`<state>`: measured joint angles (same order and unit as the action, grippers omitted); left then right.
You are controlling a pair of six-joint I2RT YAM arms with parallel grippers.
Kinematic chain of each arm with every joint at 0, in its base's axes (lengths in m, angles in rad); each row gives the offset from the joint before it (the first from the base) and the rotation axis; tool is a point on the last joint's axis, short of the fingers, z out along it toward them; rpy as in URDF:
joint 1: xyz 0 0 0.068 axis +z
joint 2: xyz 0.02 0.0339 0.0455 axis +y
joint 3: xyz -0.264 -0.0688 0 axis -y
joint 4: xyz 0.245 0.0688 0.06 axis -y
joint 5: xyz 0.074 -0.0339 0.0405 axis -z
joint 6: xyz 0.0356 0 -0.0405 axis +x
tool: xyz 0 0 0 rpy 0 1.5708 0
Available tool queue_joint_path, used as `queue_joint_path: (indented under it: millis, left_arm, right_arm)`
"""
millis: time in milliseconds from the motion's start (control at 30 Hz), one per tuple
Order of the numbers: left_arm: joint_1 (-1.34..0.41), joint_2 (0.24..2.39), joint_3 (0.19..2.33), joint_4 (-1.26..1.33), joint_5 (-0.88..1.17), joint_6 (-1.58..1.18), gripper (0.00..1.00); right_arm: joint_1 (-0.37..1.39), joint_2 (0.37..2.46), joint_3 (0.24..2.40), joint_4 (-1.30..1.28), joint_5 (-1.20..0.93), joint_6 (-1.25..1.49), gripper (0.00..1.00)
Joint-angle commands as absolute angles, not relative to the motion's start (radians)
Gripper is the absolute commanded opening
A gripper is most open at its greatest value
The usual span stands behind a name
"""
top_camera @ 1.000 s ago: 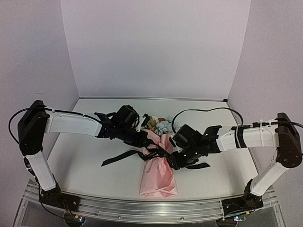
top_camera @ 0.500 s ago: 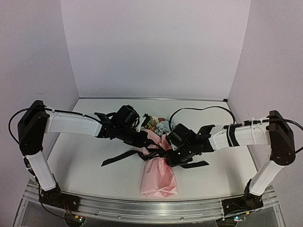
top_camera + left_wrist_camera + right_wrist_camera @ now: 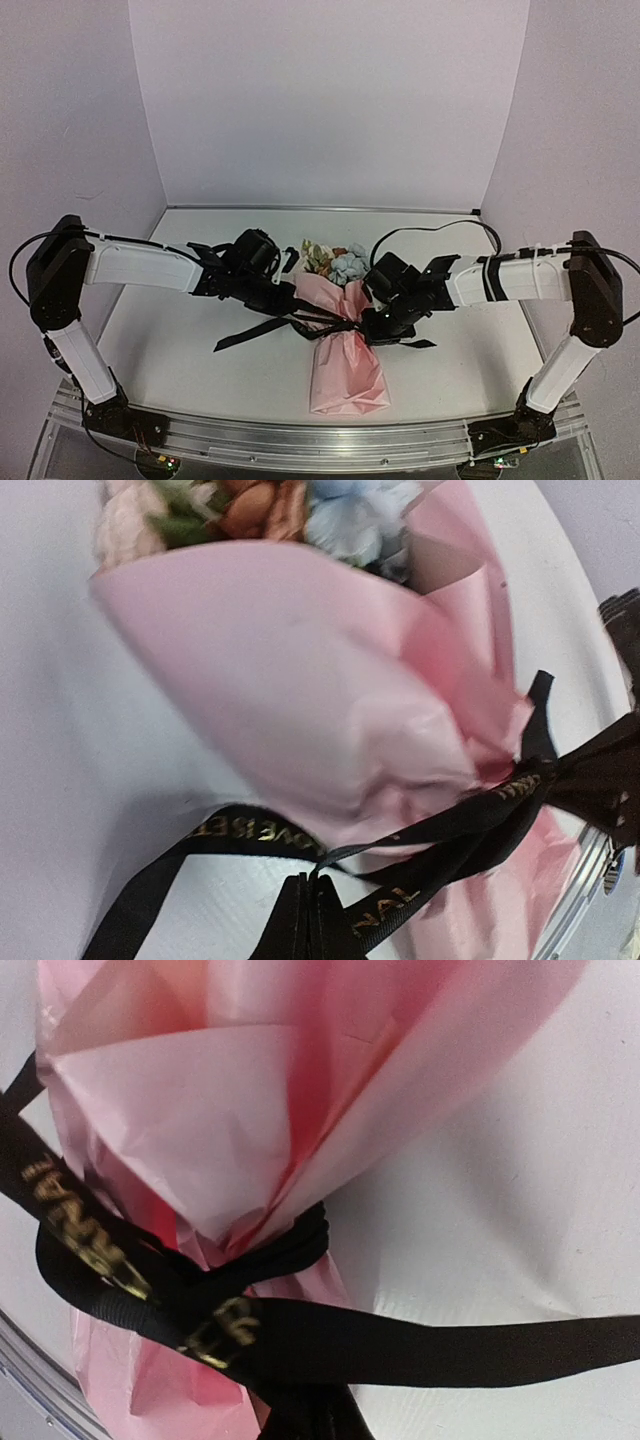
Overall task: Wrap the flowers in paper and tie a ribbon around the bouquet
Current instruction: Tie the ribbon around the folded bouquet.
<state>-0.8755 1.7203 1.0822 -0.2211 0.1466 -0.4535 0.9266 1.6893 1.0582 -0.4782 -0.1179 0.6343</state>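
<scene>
The bouquet lies mid-table, its pale pink paper [image 3: 345, 375] flaring toward me and gathered at a narrow waist. Blue, cream and orange flowers [image 3: 335, 262] show at its far end. The black ribbon [image 3: 250, 332] with gold lettering circles that waist, and one tail trails left on the table. My left gripper [image 3: 291, 307] sits just left of the waist, shut on a twisted ribbon strand [image 3: 400, 832] at its tips [image 3: 308, 885]. My right gripper [image 3: 373, 325] is just right of the waist, shut on the ribbon [image 3: 400, 1340] beside the knot; its tips [image 3: 306, 1420] are mostly hidden under ribbon.
The white table [image 3: 170, 340] is bounded by lilac walls at the back and sides. An aluminium rail [image 3: 300, 440] runs along the near edge, between the arm bases. A short ribbon tail [image 3: 418, 344] lies right of the bouquet.
My right gripper has shut on the ribbon. The left arm has drawn left. The ribbon is pulled tighter round the waist, and the bouquet has shifted slightly to the right.
</scene>
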Motion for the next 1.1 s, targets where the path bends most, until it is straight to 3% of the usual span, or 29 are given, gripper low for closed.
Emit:
queue_joint_path:
  millis: [0,167,300,533,867,967,1067]
  left_arm:
    - [-0.812,1.642,0.981,-0.233,0.124,-0.483,0.0]
    - [-0.807,1.643,0.962,-0.213,0.15,-0.477,0.0]
    - [-0.777,1.642,0.959,-0.203,0.158,-0.487,0.0]
    - [-0.684,1.606,0.94,-0.233,0.171,-0.452,0.0]
    - [-0.669,1.636,0.944,-0.228,0.191,-0.437,0.0]
    - [-0.669,1.643,0.951,-0.228,0.208,-0.432,0.0]
    - [-0.669,1.643,0.956,-0.232,0.222,-0.426,0.0]
  right_arm:
    - [0.854,1.635,1.006,-0.499,-0.195,0.656,0.0]
    - [0.848,1.678,1.016,-0.391,-0.315,0.696,0.0]
    - [0.904,1.754,1.024,-0.25,-0.294,0.817,0.0]
    - [0.956,1.731,1.112,-0.377,-0.211,0.785,0.0]
    - [0.887,1.726,1.177,-0.505,-0.49,0.754,0.0]
    - [0.885,1.722,1.182,-0.531,-0.521,0.728,0.18]
    - [0.885,1.666,1.15,-0.576,-0.469,0.66,0.25]
